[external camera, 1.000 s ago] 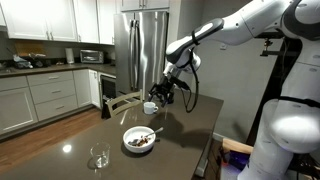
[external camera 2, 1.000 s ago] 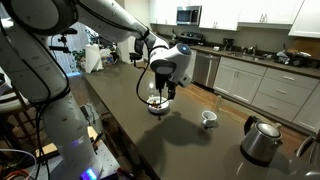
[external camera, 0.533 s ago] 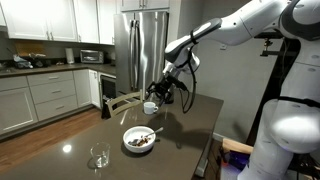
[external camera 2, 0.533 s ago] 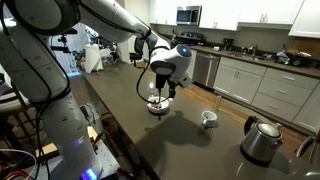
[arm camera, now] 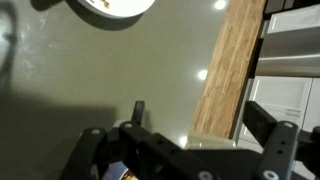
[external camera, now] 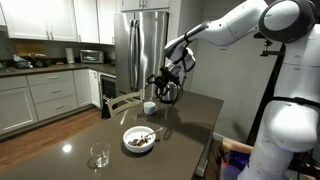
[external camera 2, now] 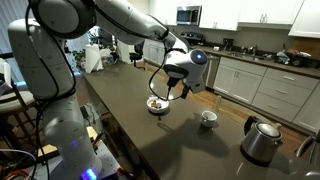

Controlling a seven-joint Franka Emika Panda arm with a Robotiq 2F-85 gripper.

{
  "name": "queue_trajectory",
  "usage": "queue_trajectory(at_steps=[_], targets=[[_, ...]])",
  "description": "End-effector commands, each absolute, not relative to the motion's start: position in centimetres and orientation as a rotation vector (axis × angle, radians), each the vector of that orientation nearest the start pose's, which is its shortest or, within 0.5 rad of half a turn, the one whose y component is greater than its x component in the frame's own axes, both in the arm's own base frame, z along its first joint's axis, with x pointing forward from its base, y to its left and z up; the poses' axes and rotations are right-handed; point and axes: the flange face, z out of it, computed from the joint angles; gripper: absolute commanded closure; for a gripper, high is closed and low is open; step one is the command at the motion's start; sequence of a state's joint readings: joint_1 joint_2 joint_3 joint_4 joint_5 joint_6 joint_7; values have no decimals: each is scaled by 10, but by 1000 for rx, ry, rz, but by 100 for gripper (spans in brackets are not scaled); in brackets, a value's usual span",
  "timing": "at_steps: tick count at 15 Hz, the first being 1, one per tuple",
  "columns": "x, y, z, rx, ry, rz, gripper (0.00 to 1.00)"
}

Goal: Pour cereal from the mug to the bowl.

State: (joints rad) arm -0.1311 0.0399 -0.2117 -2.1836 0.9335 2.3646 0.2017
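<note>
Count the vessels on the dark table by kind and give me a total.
Bowl: 1
Mug: 1
Clear glass: 1
Kettle: 1
Total: 4

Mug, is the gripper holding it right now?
No, the mug stands alone on the table, apart from the gripper.

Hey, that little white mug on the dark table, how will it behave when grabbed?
The mug looks ceramic: probably stiff, breakable if dropped. It is small, so likely light. On the smooth table a nudge would probably slide it rather than tip it.
</note>
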Motion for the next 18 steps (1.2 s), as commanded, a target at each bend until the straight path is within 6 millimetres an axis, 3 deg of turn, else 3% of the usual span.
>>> queue_trajectory(at_steps=[1,5,6,8,9,13,18], targets=[[543,-226,375,-1869,1561,-186,0],[540,-257,352,-1712,1750,-75,0],[538,-256,350,-1667,1784,-40,0],[535,-242,360,-1711,1660,-66,0],[535,-250,348,-1722,1729,-61,0],[538,-241,355,-1679,1712,-70,0],[534,-238,323,-1472,1865,91,0]])
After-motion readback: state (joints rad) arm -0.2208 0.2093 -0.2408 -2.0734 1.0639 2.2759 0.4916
